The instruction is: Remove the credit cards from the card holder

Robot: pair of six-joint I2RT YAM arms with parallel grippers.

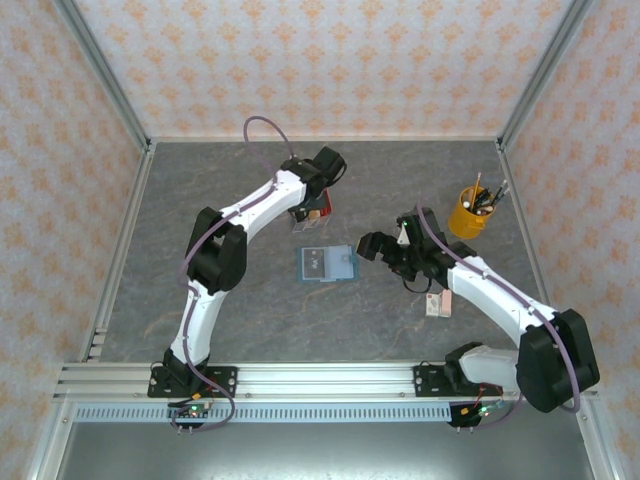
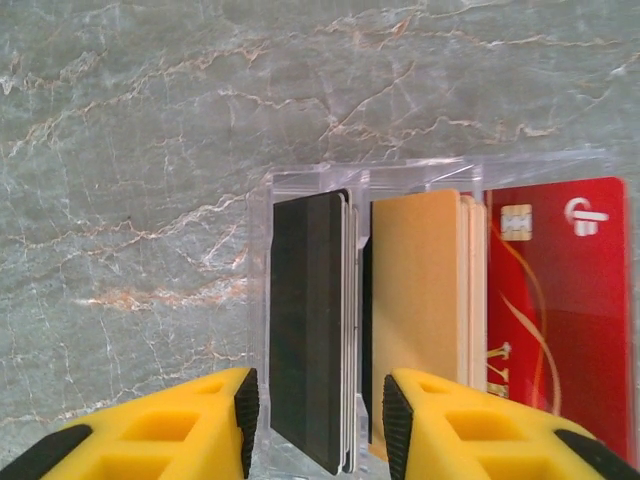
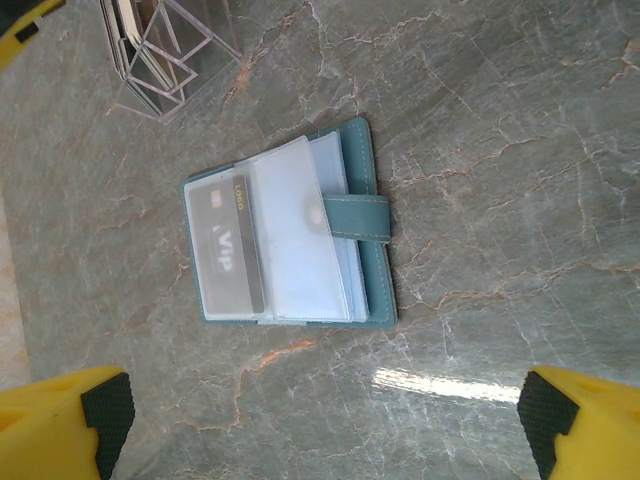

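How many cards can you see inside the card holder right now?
1: a grey VIP card, showing through a clear sleeve of the open card holder; the sleeves behind it may hide more.

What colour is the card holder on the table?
The card holder is blue-teal; the right wrist view shows it best.

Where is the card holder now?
Top view: the card holder lies mid-table, just left of the right gripper, below the clear card stand.

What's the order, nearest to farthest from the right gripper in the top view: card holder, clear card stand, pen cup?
1. Card holder, just left of the right gripper.
2. Clear card stand, farther left and back.
3. Pen cup, far right.
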